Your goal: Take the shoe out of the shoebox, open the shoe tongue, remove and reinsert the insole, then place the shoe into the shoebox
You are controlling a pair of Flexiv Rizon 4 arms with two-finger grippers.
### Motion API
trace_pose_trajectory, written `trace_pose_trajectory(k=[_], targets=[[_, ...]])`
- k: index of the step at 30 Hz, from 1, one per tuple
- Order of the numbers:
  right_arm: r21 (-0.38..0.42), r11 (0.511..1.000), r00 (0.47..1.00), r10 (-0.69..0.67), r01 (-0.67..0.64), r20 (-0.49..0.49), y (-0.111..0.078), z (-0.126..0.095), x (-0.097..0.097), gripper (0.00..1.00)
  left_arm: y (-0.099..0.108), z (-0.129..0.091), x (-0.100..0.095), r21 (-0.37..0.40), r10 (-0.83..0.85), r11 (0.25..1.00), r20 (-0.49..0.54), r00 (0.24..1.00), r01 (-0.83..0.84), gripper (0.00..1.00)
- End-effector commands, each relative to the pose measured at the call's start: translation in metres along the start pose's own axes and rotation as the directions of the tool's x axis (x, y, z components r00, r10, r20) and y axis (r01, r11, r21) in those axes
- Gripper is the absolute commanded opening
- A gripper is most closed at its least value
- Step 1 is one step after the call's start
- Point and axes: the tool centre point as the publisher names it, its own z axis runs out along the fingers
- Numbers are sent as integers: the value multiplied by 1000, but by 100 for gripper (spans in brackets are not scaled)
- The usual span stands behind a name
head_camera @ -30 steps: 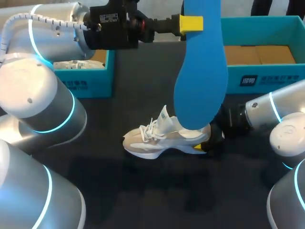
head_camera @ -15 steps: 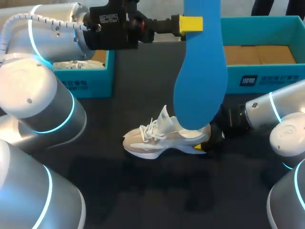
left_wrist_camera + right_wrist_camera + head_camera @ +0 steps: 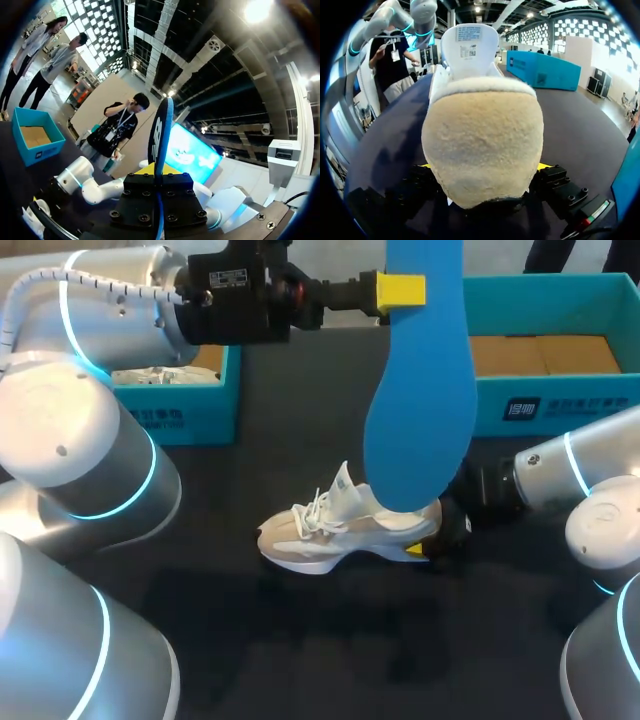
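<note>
Nothing moved, insole point(image 3: 420, 410) vertical (wide end down)

Identify the insole point(image 3: 420, 390) by its plain bright blue face. The shoe point(image 3: 340, 538) is white with beige panels and white laces. Its heel point(image 3: 484, 145) is tan with a fuzzy grain, and its tongue point(image 3: 469, 44) is white with a small printed label. Both boxes are teal with a dark mark on the wall. The right box point(image 3: 560, 405) has a brown floor. The tabletop point(image 3: 300, 650) is black. The left hand point(image 3: 405, 288) and right hand point(image 3: 425, 550) show yellow tips on black bodies. You will see the left arm point(image 3: 70, 440) and right arm point(image 3: 590, 490) in silver-grey with glowing cyan rings.
</note>
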Motion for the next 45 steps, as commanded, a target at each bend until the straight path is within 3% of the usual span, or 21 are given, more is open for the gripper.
trace_pose_trajectory(k=[1,6,21,45], targets=[[37,999,1000,-1,1,5,8,-7,1,100,1,1,0,4,1,1000,-1,1000,-1,0],[47,999,1000,3,-4,7,11,-12,2,100,1,1,0,4,1,1000,-1,1000,-1,0],[180,983,999,41,-41,-1,23,-26,2,100,1,1,0,4,1,1000,-1,1000,-1,0],[181,983,999,45,-43,-8,24,-26,2,100,1,1,0,4,1,1000,-1,1000,-1,0]])
